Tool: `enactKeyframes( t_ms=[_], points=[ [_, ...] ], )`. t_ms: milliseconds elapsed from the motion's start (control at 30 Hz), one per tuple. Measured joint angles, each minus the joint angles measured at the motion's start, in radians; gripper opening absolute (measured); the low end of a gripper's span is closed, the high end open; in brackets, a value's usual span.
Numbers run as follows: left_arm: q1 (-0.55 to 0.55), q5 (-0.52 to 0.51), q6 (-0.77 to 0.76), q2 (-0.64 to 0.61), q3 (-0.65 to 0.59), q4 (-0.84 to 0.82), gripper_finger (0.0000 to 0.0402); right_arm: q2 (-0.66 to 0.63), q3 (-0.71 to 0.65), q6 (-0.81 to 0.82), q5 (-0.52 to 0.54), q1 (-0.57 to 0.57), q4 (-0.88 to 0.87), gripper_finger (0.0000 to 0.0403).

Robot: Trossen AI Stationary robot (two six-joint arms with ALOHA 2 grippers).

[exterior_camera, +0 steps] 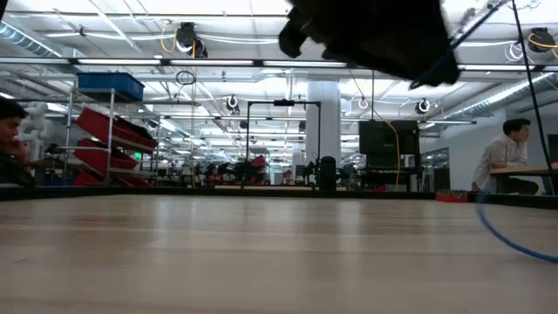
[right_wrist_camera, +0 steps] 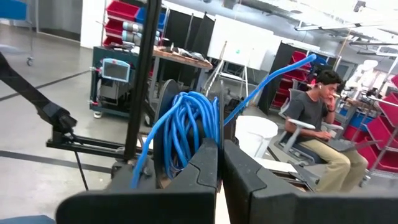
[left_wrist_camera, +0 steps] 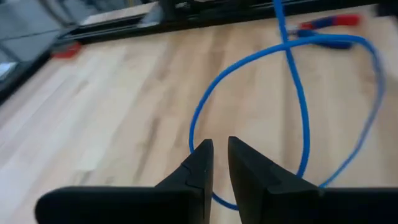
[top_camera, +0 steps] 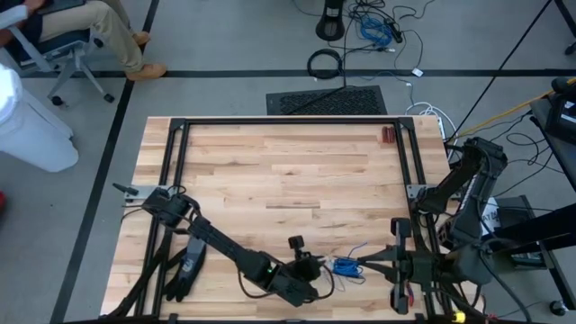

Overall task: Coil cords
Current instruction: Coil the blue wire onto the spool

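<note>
- We see the blue cord (top_camera: 345,265) bundled at the lower centre-right of the counter (top_camera: 288,166) in the high view, between the two arms.
- Our right end effector (right_wrist_camera: 220,163), at the lower right of that view, is clamped on the coiled bundle, with a tail rising toward the upper right of its wrist view.
- Our left end effector (left_wrist_camera: 220,155), at lower centre, has its fingers nearly together, a slim gap between them, at a loose loop of cord hanging above the wood; they appear to hold nothing.
</note>
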Motion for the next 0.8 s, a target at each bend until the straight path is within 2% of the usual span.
enactKeyframes(
  t_ms=[233,467,800],
  points=[
    [0.014,-0.059,-0.143,0.0,0.001,-0.195,0.0057,0.0,0.0,-0.067,0.005,0.056,0.083,0.0],
    [0.016,-0.06,-0.173,-0.001,0.001,-0.252,0.0057,0.0,0.0,-0.097,0.013,0.083,0.113,0.0],
    [0.016,-0.06,-0.325,-0.051,0.001,-0.511,0.0057,0.0,0.0,-0.158,0.01,0.147,0.213,0.0]
  ],
)
